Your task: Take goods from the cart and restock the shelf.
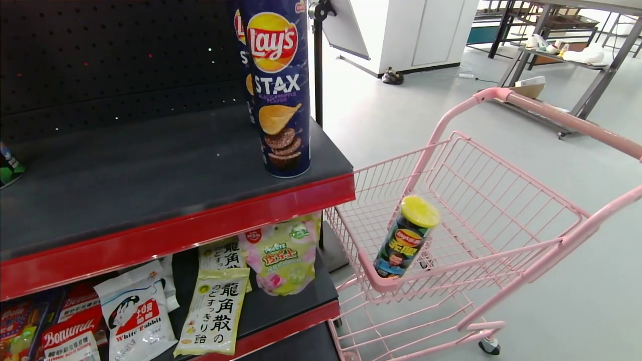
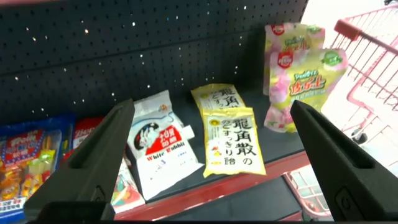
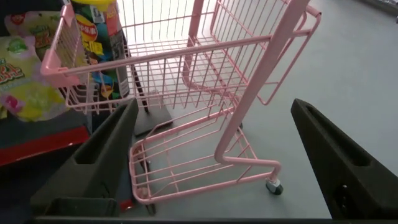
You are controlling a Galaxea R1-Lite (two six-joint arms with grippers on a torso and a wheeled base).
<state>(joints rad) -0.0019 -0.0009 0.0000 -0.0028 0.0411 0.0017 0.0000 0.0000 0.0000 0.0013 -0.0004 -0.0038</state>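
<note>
The left claw (image 2: 211, 104) is hanging wide open and empty before the lower shelf (image 2: 280, 146). Its wrist view is taking in a white candy bag (image 2: 161, 149), a yellow lozenge bag (image 2: 231, 143) and a pink-green pouch (image 2: 305, 87). The right claw (image 3: 214, 102) is gaping just as wide, holding nothing, beside the pink cart (image 3: 270, 68), and its camera is catching the cart's lower rack (image 3: 186, 162). The head view is showing a yellow-lidded chip can (image 1: 407, 236) leaning in the cart's basket corner nearest the shelf. A tall chip can (image 1: 281, 90) is standing upright on the upper shelf (image 1: 150, 165).
</note>
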